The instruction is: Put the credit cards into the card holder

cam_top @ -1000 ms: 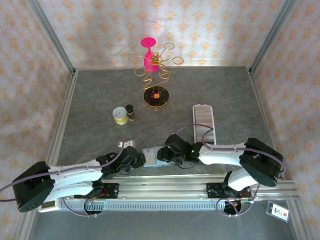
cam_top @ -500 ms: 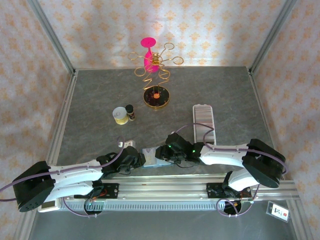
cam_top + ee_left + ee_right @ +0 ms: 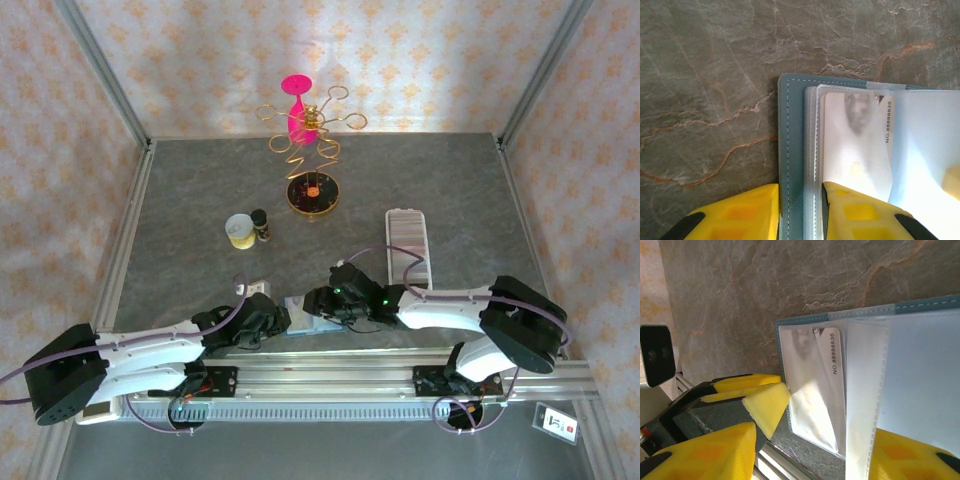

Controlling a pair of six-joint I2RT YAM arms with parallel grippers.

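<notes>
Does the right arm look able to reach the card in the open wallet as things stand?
Probably yes: the card lies ahead of the right gripper, its jaws open, and the left gripper pins the wallet. The clear sleeve over it may hinder a grip.

free: far-left table | blocked: wire stand, cup, card holder

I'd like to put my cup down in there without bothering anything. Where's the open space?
The table is bare along the far left, beyond the small cup, and at far right behind the ridged tray. The near edge is crowded: both arms meet over the teal wallet.
</notes>
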